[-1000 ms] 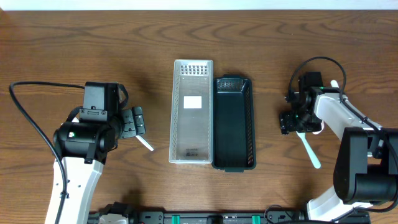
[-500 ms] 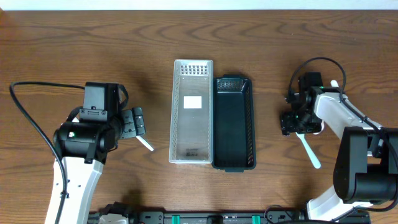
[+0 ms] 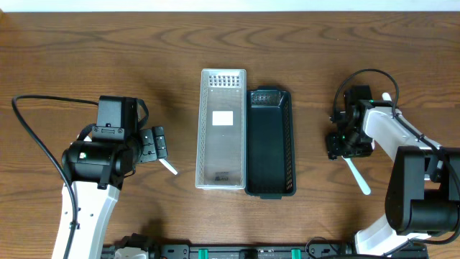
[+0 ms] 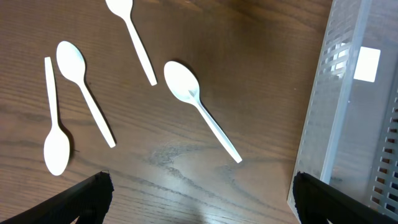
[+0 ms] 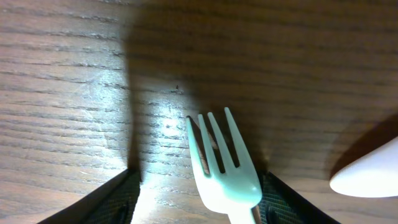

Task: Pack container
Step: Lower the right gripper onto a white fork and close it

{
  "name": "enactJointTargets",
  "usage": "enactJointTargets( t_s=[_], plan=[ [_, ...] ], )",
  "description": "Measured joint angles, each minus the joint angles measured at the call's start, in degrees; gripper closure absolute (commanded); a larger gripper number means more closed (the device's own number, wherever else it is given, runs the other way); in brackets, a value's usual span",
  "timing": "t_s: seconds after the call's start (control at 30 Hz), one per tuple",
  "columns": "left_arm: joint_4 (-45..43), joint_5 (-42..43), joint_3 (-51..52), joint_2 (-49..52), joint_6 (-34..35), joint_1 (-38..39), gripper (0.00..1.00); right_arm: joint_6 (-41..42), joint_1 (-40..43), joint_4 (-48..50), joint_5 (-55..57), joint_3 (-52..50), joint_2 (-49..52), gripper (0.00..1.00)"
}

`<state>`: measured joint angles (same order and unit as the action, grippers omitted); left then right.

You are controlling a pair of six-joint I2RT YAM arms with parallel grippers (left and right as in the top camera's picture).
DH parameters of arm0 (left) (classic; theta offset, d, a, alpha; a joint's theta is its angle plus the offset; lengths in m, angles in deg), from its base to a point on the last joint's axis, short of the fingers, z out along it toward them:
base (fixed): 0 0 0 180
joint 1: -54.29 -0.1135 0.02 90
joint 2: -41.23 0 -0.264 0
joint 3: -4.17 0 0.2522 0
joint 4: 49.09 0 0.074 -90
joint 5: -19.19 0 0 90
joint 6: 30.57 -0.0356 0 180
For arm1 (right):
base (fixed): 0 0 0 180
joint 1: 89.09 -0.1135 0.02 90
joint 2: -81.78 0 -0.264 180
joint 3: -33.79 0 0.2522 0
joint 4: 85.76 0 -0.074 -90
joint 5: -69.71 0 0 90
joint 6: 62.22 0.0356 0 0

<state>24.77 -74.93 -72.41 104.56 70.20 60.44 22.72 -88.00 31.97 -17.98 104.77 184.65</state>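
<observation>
A clear perforated container (image 3: 223, 129) and a dark container (image 3: 271, 142) stand side by side at mid-table, both looking empty. My left gripper (image 3: 153, 142) is open and empty above several white spoons; in the left wrist view (image 4: 199, 199) its fingers are wide apart, the nearest spoon (image 4: 189, 87) lies just ahead and another spoon (image 4: 71, 59) lies to the left. My right gripper (image 3: 347, 144) is low over a pale teal fork (image 3: 357, 175). In the right wrist view (image 5: 199, 202) the fork head (image 5: 221, 158) lies between its open fingers, close to the right one.
A white utensil's rounded end (image 5: 367, 174) lies just right of the fork. Another white piece (image 3: 387, 97) shows behind the right arm. The clear container's wall (image 4: 336, 118) is close on the right of my left gripper. Black cables trail from both arms.
My right gripper has shifted slightly toward the table's front, over the fork. My left gripper has barely moved. The containers have not moved.
</observation>
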Motion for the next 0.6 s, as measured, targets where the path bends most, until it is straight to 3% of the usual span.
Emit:
enactJointTargets(
  t_s=[0.47, 0.6],
  plan=[
    [0.00, -0.39, 0.00, 0.00, 0.00, 0.00, 0.05, 0.04, 0.00, -0.33, 2.38, 0.00, 0.00, 0.70],
    [0.00, -0.39, 0.00, 0.00, 0.00, 0.00, 0.05, 0.04, 0.00, -0.33, 2.49, 0.00, 0.00, 0.72]
  ],
)
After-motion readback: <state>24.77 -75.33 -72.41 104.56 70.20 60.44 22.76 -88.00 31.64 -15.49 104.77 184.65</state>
